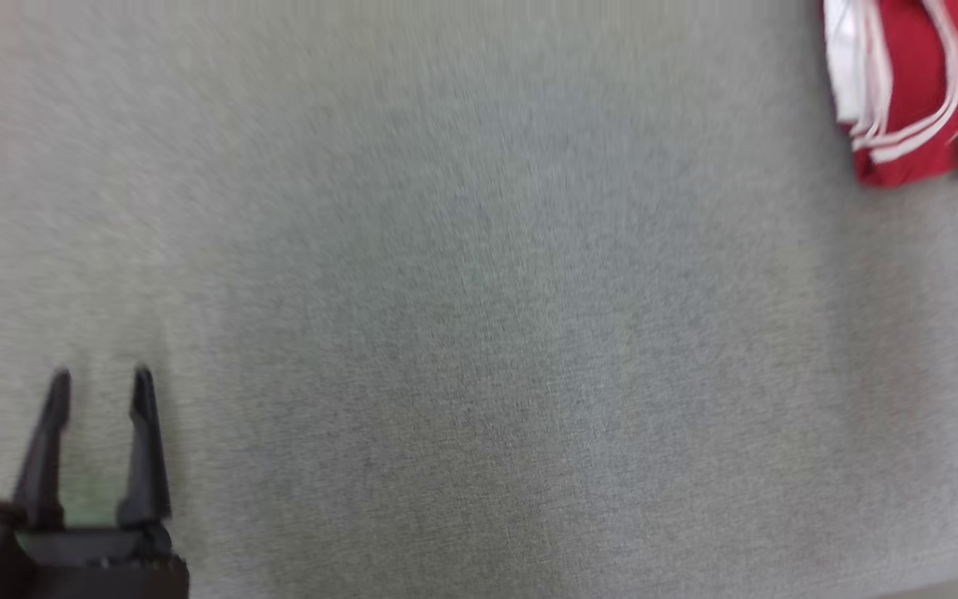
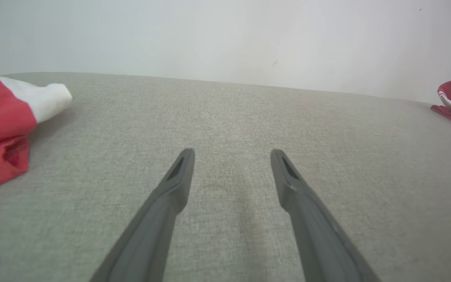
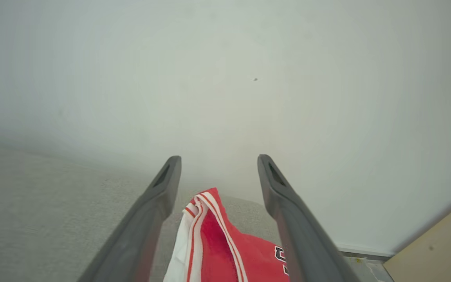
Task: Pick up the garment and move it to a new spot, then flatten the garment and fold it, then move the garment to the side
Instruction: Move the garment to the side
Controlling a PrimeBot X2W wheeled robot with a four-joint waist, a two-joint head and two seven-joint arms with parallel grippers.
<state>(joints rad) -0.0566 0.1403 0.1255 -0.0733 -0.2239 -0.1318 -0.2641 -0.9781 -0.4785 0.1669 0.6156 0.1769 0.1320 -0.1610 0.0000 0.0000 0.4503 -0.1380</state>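
right wrist view: right gripper [image 3: 218,158] spread over the garment [image 3: 217,235], seemingly set aside; left gripper [image 2: 232,150] spread; next, lift clear.

Garment [image 3: 217,246] smooth red cloth; table covering [image 1: 479,333] matt grey weave; fingers [image 2: 159,211] matt.

Grey fabric surface [image 1: 479,333], red & white garment [image 1: 911,91] lying at far rt, 2nd red/white cloth [image 2: 2,125] also on it, well apart
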